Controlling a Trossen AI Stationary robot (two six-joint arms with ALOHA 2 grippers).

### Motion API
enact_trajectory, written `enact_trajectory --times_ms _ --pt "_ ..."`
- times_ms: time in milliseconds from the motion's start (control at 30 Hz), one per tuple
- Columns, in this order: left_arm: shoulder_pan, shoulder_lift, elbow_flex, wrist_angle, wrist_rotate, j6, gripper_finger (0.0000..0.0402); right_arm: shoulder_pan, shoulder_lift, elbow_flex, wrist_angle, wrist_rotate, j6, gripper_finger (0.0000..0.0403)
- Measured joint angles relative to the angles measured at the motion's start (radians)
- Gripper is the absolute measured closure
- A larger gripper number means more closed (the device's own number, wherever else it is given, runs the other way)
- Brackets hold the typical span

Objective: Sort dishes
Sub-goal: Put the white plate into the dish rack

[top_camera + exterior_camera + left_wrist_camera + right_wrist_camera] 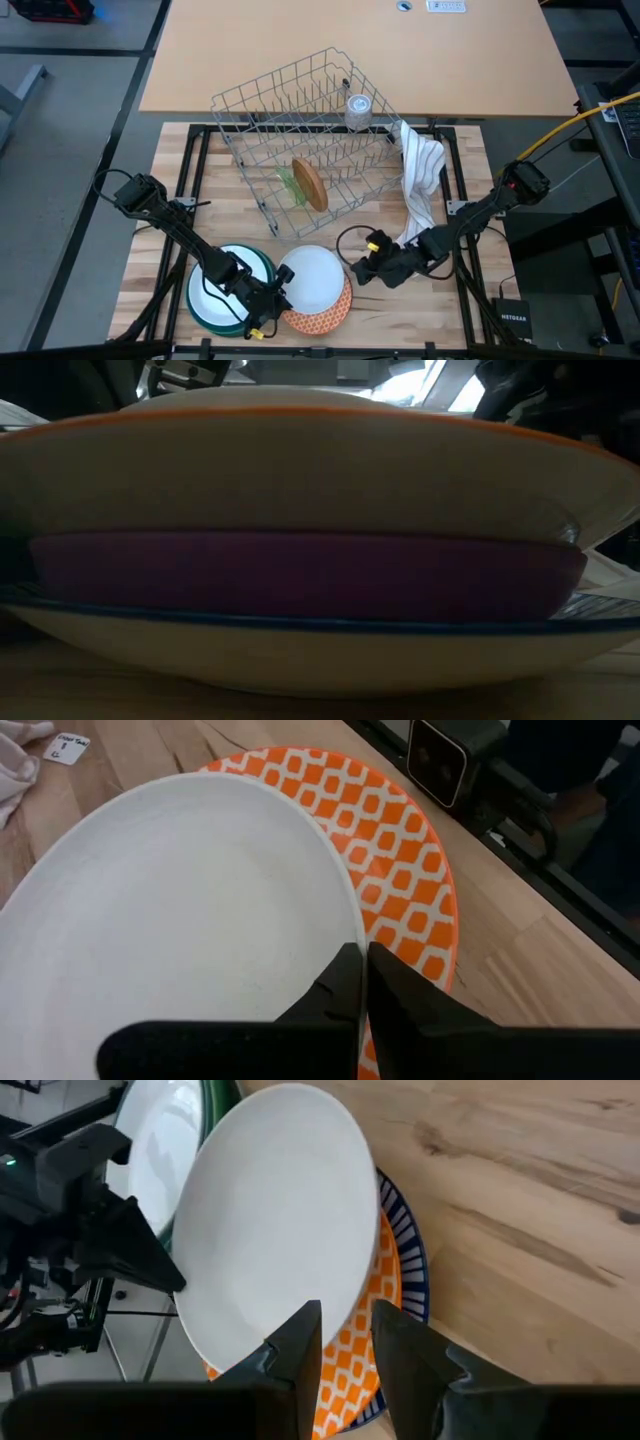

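Observation:
A white plate [312, 277] lies on top of an orange-patterned plate [325, 312] at the table's near middle, shifted toward the far left of it. The low view shows a purple dish [300, 575] and a blue-rimmed plate [300, 645] lower in this stack. My right gripper [363, 270] is part open near the white plate's right rim. My left gripper [283, 298], shut, is at the plate's near-left rim. Beside it, another white plate [222, 290] sits on teal and green ones. A brown dish [311, 184] and a clear green one [290, 186] stand on edge in the wire rack [300, 110]. My left gripper touches the white plate's near-left rim [345, 925] with the tips of its shut fingers, slanting down from the table's left. My right gripper is close to the plate's right rim [340, 1285], its two fingers apart, not yet holding it. It slants down from the table's right. The plate rests on the orange-patterned plate.
A white striped cloth [420, 180] hangs off the rack's right end onto the table behind my right arm. A glass [358, 110] stands in the rack. Bare wood [400, 320] lies right of the stack, toward the near edge.

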State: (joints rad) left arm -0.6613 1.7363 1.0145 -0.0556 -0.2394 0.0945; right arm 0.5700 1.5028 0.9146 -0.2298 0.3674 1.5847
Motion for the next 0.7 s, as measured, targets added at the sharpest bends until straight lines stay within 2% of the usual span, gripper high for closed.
enact_trajectory --times_ms 333,567,700 --pt "0.0 0.0 0.0 -0.009 0.0 0.003 0.0401 -0.099 0.0 0.0 0.001 -0.163 -0.021 0.0306" --pt "0.0 0.0 0.0 -0.011 0.0 0.004 0.0401 -0.106 0.013 0.0 -0.01 -0.15 -0.024 0.0306" --pt "0.0 0.0 0.0 -0.012 0.0 0.013 0.0401 -0.106 0.056 0.0 -0.003 -0.169 -0.084 0.0306"
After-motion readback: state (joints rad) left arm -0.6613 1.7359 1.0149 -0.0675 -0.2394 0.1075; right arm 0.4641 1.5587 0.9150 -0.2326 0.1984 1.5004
